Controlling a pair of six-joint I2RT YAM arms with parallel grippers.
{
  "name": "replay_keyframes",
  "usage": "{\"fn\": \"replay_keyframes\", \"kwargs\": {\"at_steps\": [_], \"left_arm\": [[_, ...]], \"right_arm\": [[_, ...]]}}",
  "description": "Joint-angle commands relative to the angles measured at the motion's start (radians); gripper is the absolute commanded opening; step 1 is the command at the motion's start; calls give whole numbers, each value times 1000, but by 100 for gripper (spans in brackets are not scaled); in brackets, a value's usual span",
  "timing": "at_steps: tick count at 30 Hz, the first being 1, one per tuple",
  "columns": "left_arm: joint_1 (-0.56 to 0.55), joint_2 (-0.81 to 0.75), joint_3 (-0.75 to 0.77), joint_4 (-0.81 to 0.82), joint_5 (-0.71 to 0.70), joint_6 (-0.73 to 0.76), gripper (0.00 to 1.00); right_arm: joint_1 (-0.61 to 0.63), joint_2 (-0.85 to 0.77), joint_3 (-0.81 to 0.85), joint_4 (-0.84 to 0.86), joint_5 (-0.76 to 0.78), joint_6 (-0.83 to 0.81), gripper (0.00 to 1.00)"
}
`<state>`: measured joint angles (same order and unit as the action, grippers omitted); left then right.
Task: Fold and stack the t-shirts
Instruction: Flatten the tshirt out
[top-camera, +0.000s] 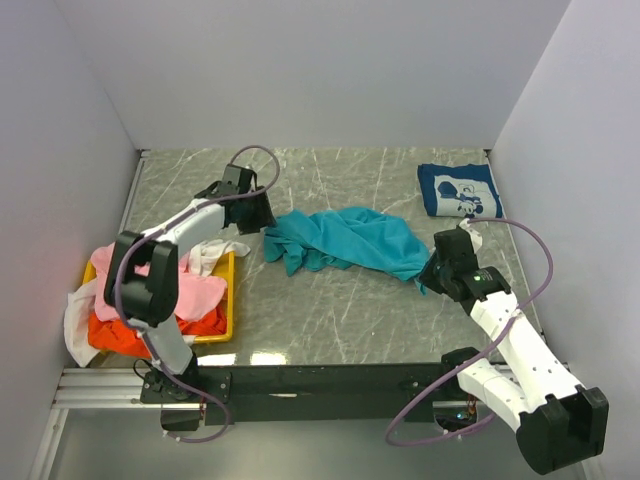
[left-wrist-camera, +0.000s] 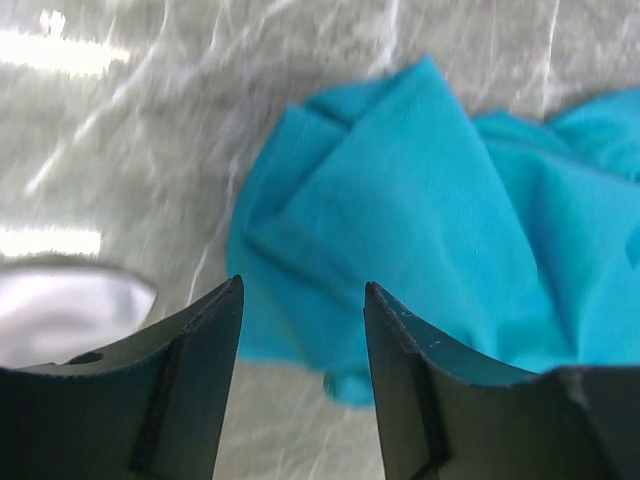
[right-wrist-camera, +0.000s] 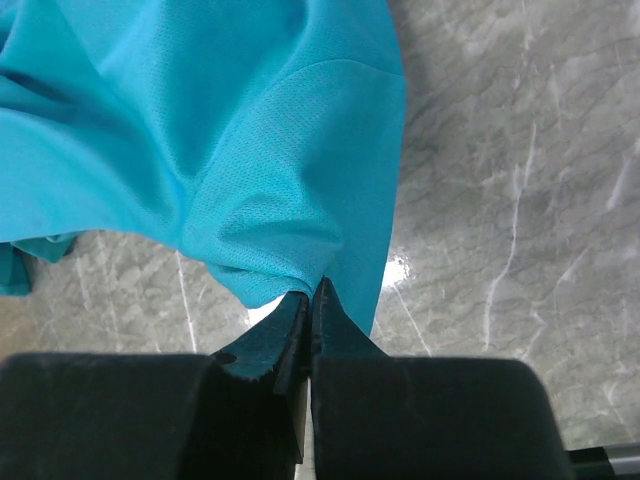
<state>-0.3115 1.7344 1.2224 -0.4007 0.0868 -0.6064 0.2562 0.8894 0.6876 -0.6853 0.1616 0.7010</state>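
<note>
A crumpled teal t-shirt (top-camera: 345, 240) lies across the middle of the marble table. My left gripper (left-wrist-camera: 303, 290) hovers open just above its left end (left-wrist-camera: 400, 210), with nothing between the fingers. My right gripper (right-wrist-camera: 312, 290) is shut on the shirt's right edge (right-wrist-camera: 270, 230), pinching a fold of cloth lifted off the table. A folded navy t-shirt with white cartoon print (top-camera: 460, 190) rests at the far right. Pink (top-camera: 190, 290), orange (top-camera: 120, 335) and white (top-camera: 210, 255) t-shirts are heaped in the yellow tray.
The yellow tray (top-camera: 232, 300) sits at the near left by the left arm's base. White walls close in the table on three sides. A black rail (top-camera: 320, 380) runs along the near edge.
</note>
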Motion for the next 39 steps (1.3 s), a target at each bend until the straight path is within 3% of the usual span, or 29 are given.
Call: {"fn": "replay_keyframes", "kwargs": {"at_steps": [1, 27, 34, 39], "left_arm": [[5, 78, 78, 63, 16, 8, 56], [6, 197, 127, 126, 2, 16, 40], [6, 197, 135, 125, 8, 8, 1], [8, 186, 183, 103, -7, 5, 0]], "right_arm": [[-5, -17, 1, 41, -5, 18, 0], [-5, -4, -8, 47, -50, 9, 0], [-3, -15, -13, 43, -45, 12, 0], [-5, -17, 29, 32, -25, -1, 0]]}}
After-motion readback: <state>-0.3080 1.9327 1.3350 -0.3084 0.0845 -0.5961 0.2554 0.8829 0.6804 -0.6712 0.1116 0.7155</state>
